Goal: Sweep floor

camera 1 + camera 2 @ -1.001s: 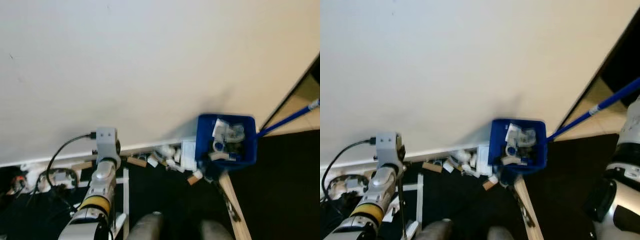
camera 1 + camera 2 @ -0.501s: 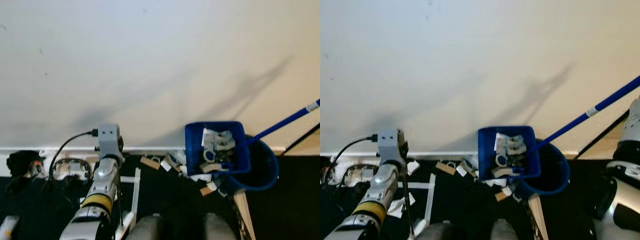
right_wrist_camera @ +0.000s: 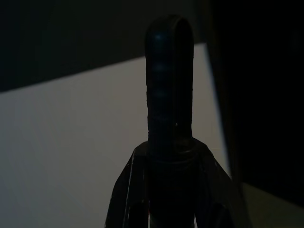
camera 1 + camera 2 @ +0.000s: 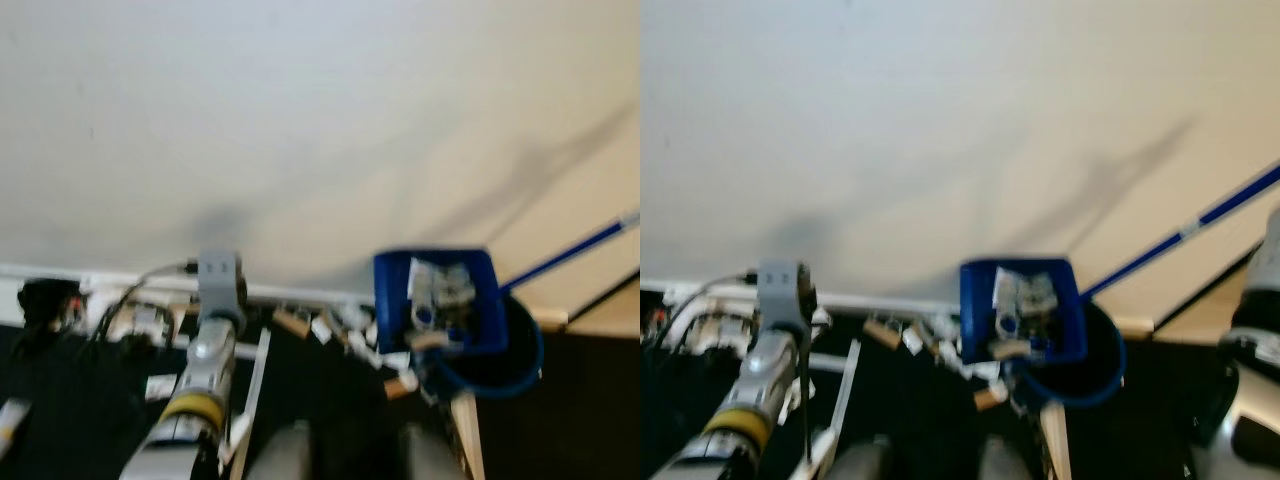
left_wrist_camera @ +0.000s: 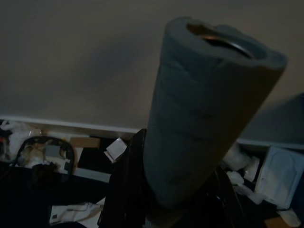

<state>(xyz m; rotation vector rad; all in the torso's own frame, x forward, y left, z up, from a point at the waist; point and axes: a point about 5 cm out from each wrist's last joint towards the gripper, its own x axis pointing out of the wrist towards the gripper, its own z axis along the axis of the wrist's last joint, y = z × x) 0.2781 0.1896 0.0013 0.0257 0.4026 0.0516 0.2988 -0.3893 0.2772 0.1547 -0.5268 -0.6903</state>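
Left gripper (image 5: 166, 209): closed around a grey foam-padded handle (image 5: 204, 109), seemingly the broom's.
Right gripper (image 3: 171, 190): clamped on the dark ribbed grip (image 3: 168, 90) of the dustpan's blue pole (image 4: 1200, 220).
Dustpan (image 4: 440, 305): raised, full of white scraps, now hanging over the blue bucket (image 4: 500, 360); half a second ago it sat slightly lower.
Floor (image 4: 330, 390): scraps (image 4: 320, 325) lie along the baseboard.
Meaning: emptying looks imminent; sweeping remains.

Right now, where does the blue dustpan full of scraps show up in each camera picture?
Left eye view: blue dustpan, lower right, below the white wall.
Right eye view: dustpan, right of centre, same wall above.
Left wrist view: not recognisable.
Right wrist view: its dark handle only.
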